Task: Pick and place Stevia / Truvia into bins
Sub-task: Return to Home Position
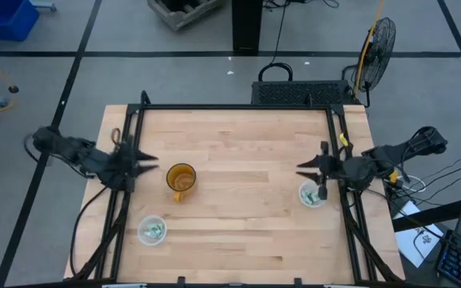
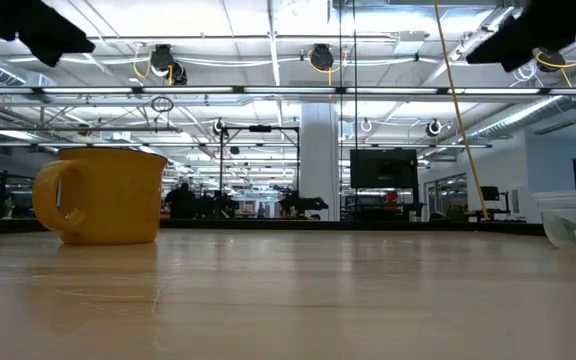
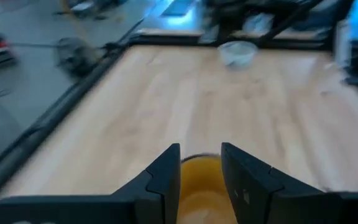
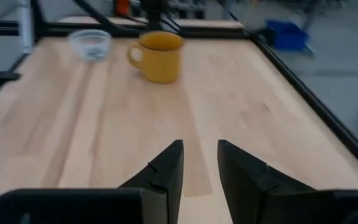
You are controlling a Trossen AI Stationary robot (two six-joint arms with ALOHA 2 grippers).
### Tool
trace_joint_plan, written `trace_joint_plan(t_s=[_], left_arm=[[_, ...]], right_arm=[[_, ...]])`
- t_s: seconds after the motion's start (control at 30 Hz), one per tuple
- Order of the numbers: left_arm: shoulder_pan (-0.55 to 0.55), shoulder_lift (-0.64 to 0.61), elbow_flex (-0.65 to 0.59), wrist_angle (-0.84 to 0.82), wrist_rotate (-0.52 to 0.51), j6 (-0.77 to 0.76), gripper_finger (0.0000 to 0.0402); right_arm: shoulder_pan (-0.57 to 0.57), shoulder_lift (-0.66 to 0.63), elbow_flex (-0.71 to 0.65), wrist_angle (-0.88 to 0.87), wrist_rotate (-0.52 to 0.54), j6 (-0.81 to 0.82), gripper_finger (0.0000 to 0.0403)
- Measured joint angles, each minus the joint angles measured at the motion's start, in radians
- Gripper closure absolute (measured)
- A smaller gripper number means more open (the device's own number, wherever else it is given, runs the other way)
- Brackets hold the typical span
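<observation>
Two clear plastic bins stand on the wooden table: one near the front left (image 1: 151, 230), one at the right (image 1: 312, 194). Each holds pale green and white sachets, in the left bin (image 1: 154, 232) and the right bin (image 1: 316, 193). I see no loose sachets on the table. My left gripper (image 1: 152, 166) is open and empty, held above the table just left of the amber cup (image 1: 181, 179), pointing right. My right gripper (image 1: 301, 170) is open and empty, above the table beside the right bin, pointing left. The bins also show in the wrist views, the right bin (image 3: 237, 53) and the left bin (image 4: 90, 43).
The amber cup (image 2: 103, 195) stands upright left of the table's middle, its handle toward the near edge. A black metal frame (image 1: 238, 107) runs along the table's far, left and right edges. Bare wood lies between the cup and the right bin (image 2: 573, 220).
</observation>
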State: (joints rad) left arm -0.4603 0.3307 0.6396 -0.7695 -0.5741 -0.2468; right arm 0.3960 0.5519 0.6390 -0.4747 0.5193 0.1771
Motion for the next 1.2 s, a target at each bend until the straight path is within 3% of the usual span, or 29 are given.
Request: trace_joint_plan(t_s=[0.17, 0.37, 0.53, 0.67, 0.93, 1.2], left_arm=[[0.0, -0.003, -0.191, 0.353, 0.085, 0.114, 0.0279], [0.017, -0.046, -0.087, 0.184, -0.012, 0.119, 0.0279], [0.023, -0.125, 0.006, 0.088, -0.011, 0.181, 0.0279], [0.023, -0.2, -0.019, 0.092, -0.003, 0.228, 0.0279], [0.023, -0.294, -0.19, 0.233, -0.003, 0.246, 0.0279], [0.023, -0.326, -0.139, 0.321, -0.019, 0.308, 0.0279]], right_arm=[[-0.002, -0.145, -0.129, 0.066, -0.022, -0.033, 0.0312], [-0.004, -0.329, -0.134, 0.057, -0.025, -0.067, 0.0312], [-0.004, -0.454, -0.142, 0.034, -0.026, -0.098, 0.0312], [-0.004, -0.517, -0.209, 0.077, -0.052, -0.141, 0.0312], [-0.003, -0.55, -0.31, 0.173, -0.142, -0.199, 0.0312], [-0.003, -0.551, -0.312, 0.171, -0.129, -0.21, 0.0312]])
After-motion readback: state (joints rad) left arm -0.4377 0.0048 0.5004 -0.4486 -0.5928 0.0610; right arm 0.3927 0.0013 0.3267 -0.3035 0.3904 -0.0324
